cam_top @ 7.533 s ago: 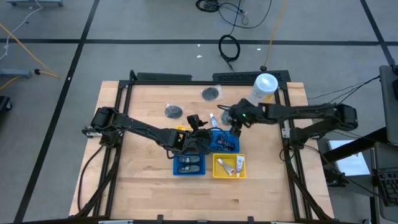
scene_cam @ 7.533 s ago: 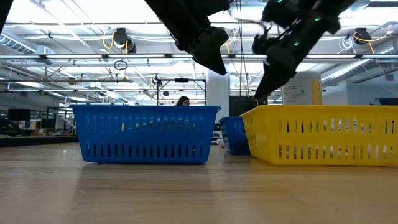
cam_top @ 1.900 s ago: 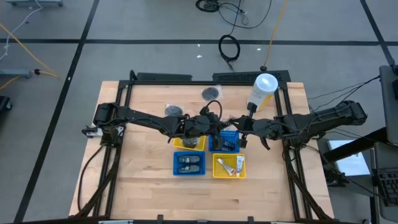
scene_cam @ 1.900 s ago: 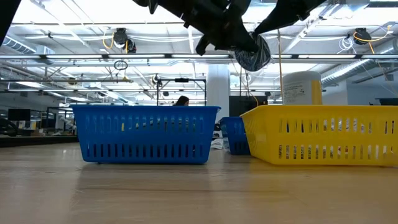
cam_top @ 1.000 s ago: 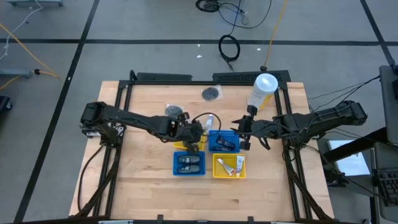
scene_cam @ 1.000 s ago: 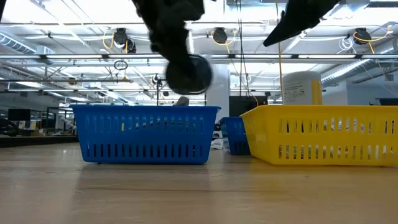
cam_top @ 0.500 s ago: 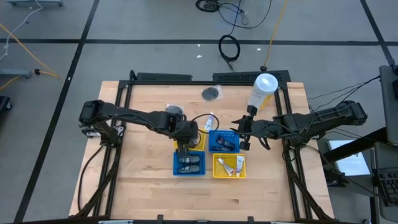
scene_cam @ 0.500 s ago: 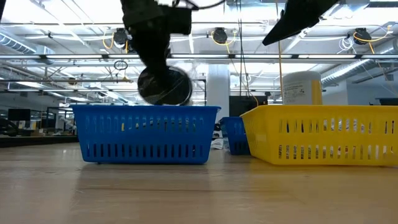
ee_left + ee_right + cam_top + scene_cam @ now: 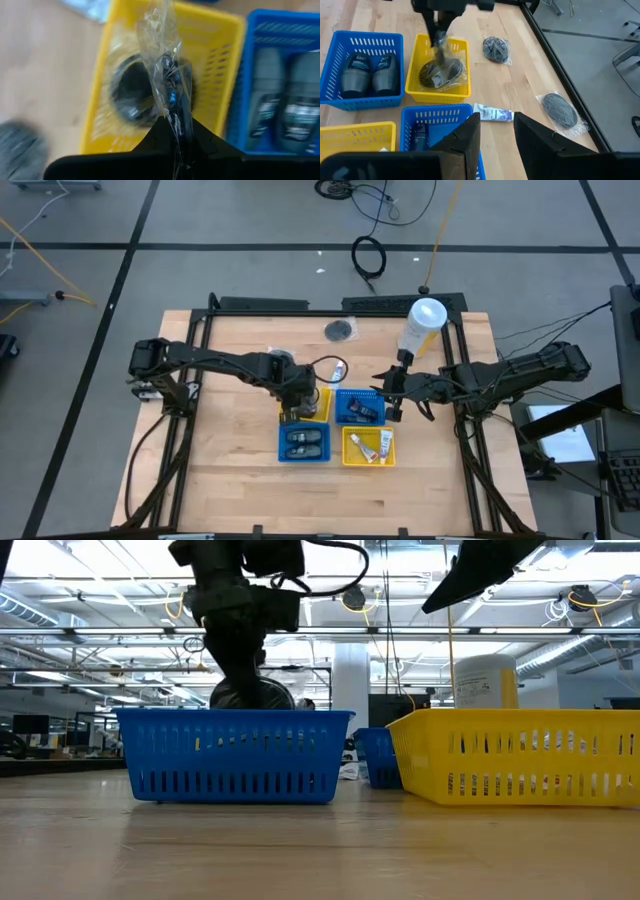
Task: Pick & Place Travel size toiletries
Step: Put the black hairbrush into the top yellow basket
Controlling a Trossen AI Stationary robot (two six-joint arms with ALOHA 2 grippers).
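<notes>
On the pale wooden table point(image 9: 230, 470), the left gripper point(image 9: 296, 412) hangs over the yellow slatted plastic basket point(image 9: 461, 89), fingers clamped on the clear wrapper of a round flat grey packet point(image 9: 440, 71) lowered into it. The right gripper point(image 9: 390, 394) waits beside the blue basket point(image 9: 372, 396), fingers slightly apart, empty.

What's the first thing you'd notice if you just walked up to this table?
The left gripper, shut on the clear wrap of a round grey packet, lowering it into a yellow tray at the table's middle. Next to it, a blue tray holds two dark bottles. The right gripper waits beside the trays.
</notes>
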